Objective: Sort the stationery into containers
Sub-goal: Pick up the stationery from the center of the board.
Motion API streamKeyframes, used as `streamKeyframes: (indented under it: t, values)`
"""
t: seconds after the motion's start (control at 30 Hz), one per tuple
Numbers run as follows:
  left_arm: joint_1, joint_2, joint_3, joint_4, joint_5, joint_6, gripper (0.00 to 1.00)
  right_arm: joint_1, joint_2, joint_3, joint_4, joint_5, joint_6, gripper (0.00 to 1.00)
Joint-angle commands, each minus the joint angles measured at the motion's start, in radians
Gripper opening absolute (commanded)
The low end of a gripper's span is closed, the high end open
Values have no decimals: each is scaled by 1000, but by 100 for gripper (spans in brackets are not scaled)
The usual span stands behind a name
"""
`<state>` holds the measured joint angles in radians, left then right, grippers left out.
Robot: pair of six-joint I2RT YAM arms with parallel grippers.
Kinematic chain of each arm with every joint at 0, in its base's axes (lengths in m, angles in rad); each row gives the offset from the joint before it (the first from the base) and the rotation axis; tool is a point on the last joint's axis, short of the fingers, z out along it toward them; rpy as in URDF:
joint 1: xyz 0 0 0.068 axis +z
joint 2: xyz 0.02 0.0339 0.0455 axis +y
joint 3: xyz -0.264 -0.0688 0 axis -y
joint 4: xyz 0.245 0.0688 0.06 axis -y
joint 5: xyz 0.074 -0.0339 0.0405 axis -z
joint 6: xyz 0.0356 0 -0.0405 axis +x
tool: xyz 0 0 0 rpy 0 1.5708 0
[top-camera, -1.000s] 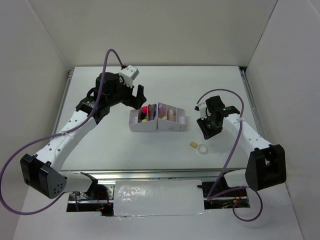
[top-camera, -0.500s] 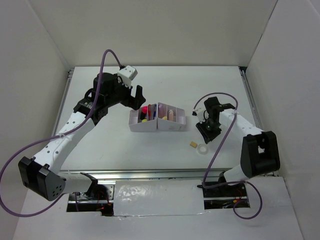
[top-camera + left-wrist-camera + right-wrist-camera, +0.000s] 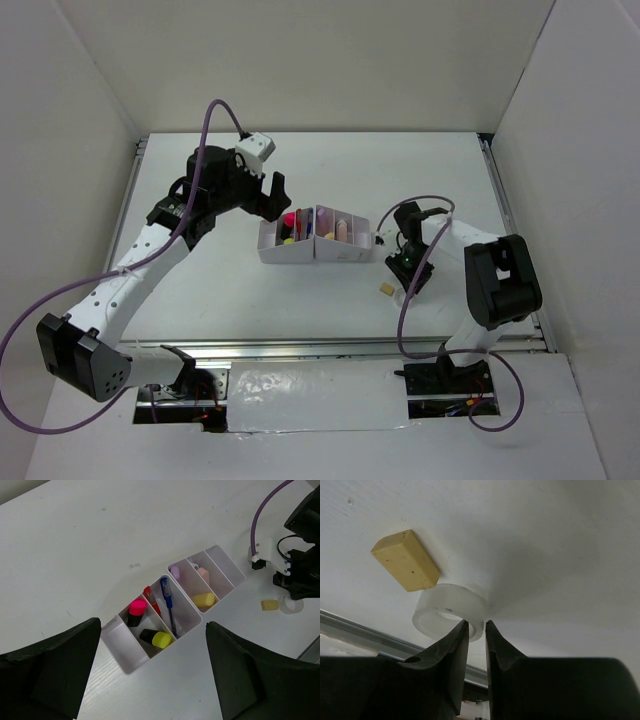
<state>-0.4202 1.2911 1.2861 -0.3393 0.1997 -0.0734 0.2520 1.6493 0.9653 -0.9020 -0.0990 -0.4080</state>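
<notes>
The clear tape ring (image 3: 447,611) lies flat on the table next to the tan eraser (image 3: 406,560). My right gripper (image 3: 476,625) is down on it, one finger inside the ring and one outside, pinching its wall. From above, this gripper (image 3: 410,280) covers the ring, with the eraser (image 3: 386,288) just to its left. The white containers (image 3: 315,252) hold the pink-capped highlighter (image 3: 136,611), the yellow-capped highlighter (image 3: 156,638), the blue pen (image 3: 168,605), the purple marker (image 3: 174,572) and the pink eraser (image 3: 203,573). My left gripper (image 3: 152,625) hovers open above the containers' left end.
A metal rail (image 3: 300,350) runs along the table's near edge, just beyond the ring. White walls enclose the table on three sides. The right arm's purple cable (image 3: 425,205) loops beside the containers' right end.
The right arm has moved down onto the tape ring, and its jaws have narrowed around the ring's wall. The left arm has barely moved.
</notes>
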Motion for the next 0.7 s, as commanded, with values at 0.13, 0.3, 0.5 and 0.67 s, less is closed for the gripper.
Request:
streamKeyframes:
  t: [0.13,0.3,0.5,0.67]
  values:
    - [11,-21,-10,13,26,30,97,-3,8,52,-11,1,9,3]
    - [6,-59,-47,52,201,113,90,-31,-90,151,-160,-103,-8,0]
    - [-226,-148,-105,-2,317,643,89,36,-121,349,-325,-361,-3,0]
    - [-550,-187,-209,-141,195,1174,89,176,-140,340,-321,-429,29,0]
